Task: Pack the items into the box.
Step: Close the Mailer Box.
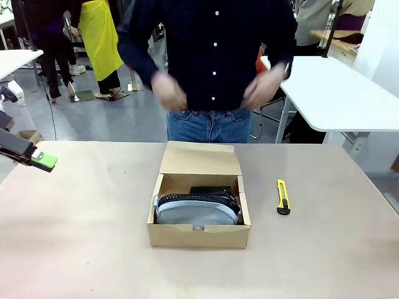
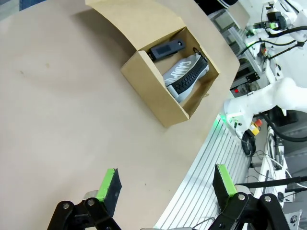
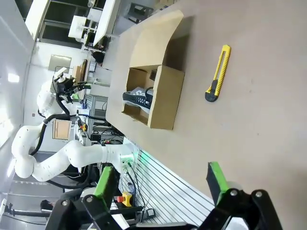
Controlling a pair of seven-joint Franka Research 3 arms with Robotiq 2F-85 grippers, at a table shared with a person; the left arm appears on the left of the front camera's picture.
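1. Reference: all positions below are given from the box [image 1: 199, 235], which sits mid-counter [image 1: 81, 237] with its flap lid [image 1: 201, 157] standing open at the far side.

2. Load status: the grey pouch [image 1: 196, 212] lies inside the box along the near wall and spans almost the full width. The black stapler [image 1: 209, 190] lies inside as well, behind the pouch against the far wall, below the flap hinge. I judge this layout deliberate: the soft pouch takes the long dimension, and the rigid stapler fills the gap that remains. The pouch rides close to rim height, so it may press on the flap when the box is shut.

3. Excluded item: the utility knife [image 1: 283, 197] lies on the counter to the right of the box, apart from it. It is not part of the load.

4. Left pincer [image 2: 166, 173]: spread wide, pinching nothing, well to the left of the box over the counter.

5. Right pincer [image 3: 161, 171]: spread wide, pinching nothing, well off the box on its right.

6. Person: both hands [image 1: 169, 92] are at waist level beyond the box, touching nothing.

7. Assessment: packing appears complete; only closing the flap could remain.
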